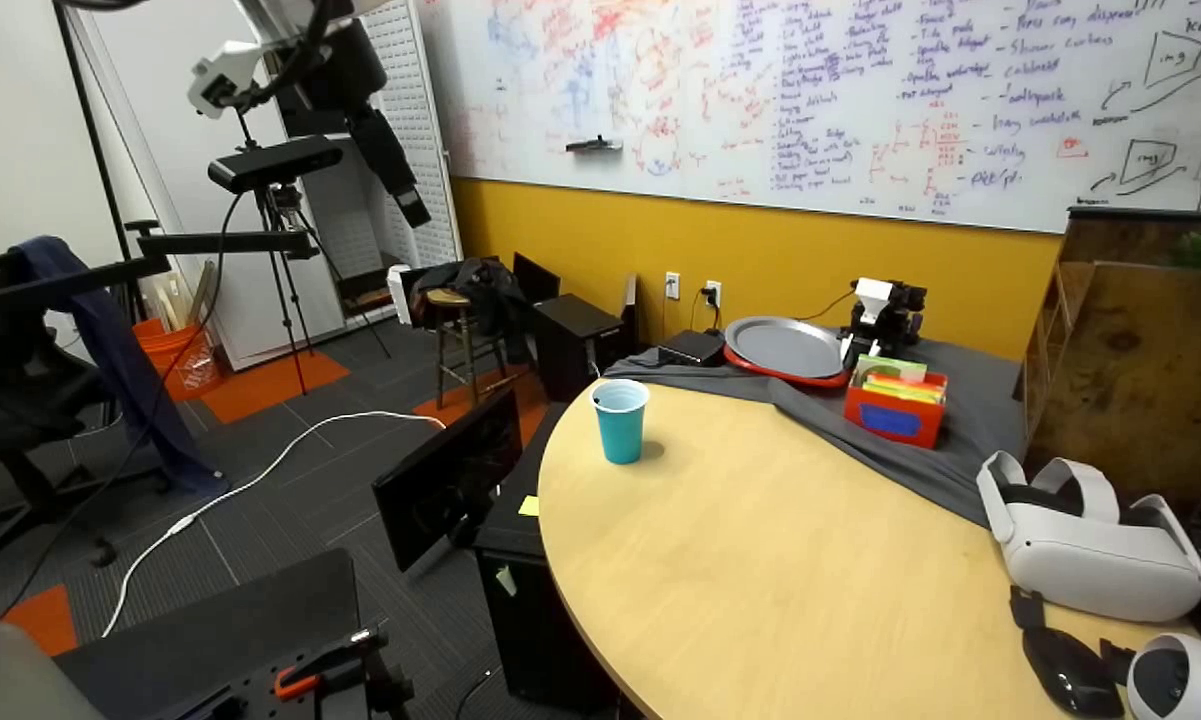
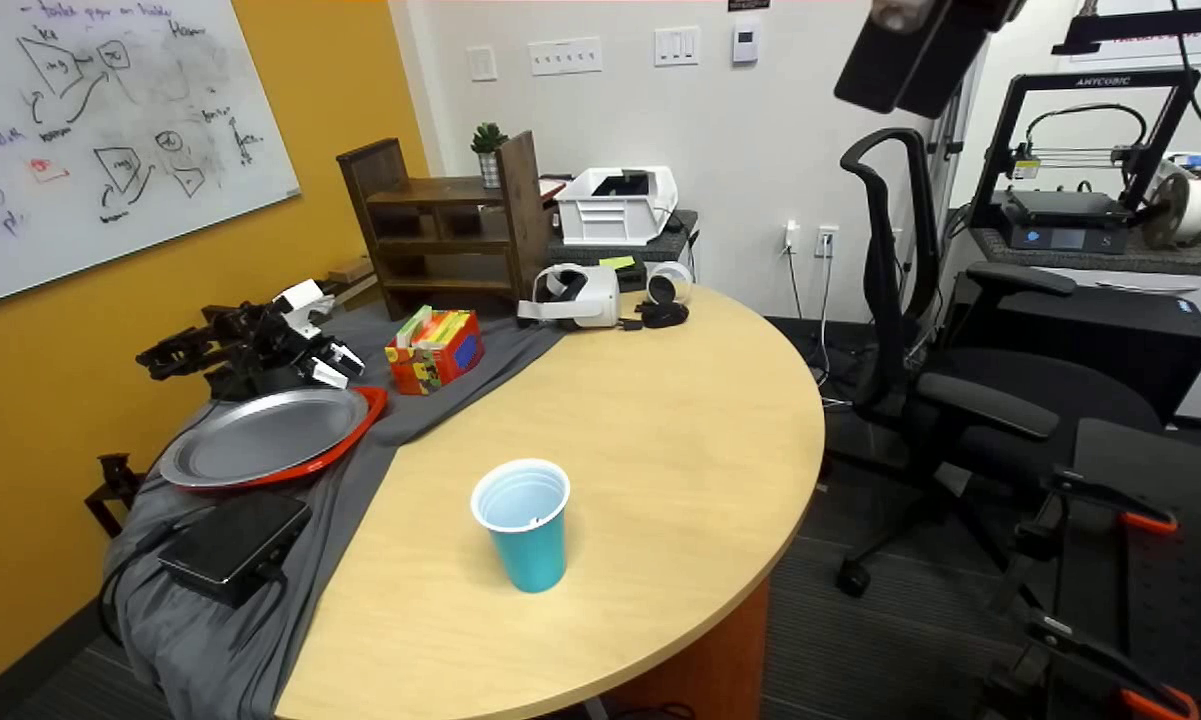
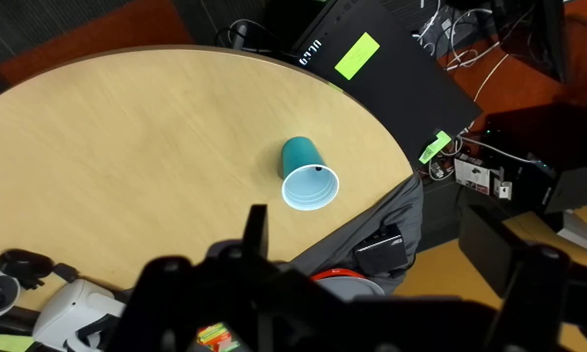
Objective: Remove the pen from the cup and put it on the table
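Pen point(image 3: 318, 168) in cup point(image 3: 299, 154); end effector point(image 1: 413, 207) high, tilted, jaws apart.

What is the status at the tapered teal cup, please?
Jaws open, holding nothing. Black pen inside upright cup, mostly hidden. White circular rim might hinder grasping.

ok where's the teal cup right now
In an exterior view, the teal cup stands upright on the table, right of the black box that lies on the grey cloth.
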Robot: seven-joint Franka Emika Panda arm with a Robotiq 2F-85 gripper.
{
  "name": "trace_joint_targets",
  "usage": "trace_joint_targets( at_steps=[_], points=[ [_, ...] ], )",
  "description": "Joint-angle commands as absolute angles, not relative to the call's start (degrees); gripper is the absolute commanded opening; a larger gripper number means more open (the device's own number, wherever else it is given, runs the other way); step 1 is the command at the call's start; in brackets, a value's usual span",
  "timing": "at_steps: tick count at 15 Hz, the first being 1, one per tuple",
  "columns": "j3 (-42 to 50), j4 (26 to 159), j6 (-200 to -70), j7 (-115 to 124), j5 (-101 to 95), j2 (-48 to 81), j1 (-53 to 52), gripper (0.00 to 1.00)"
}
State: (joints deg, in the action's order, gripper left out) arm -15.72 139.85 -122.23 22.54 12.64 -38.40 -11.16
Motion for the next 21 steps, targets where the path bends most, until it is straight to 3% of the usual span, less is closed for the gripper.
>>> trace_joint_targets(
  at_steps=[1,21],
  points=[
    [-16.6,139.6,-123.0,22.9,11.7,-38.2,-10.1,1.0],
    [-14.6,121.0,-119.4,25.0,10.9,-15.7,-6.7,1.0]
  ],
)
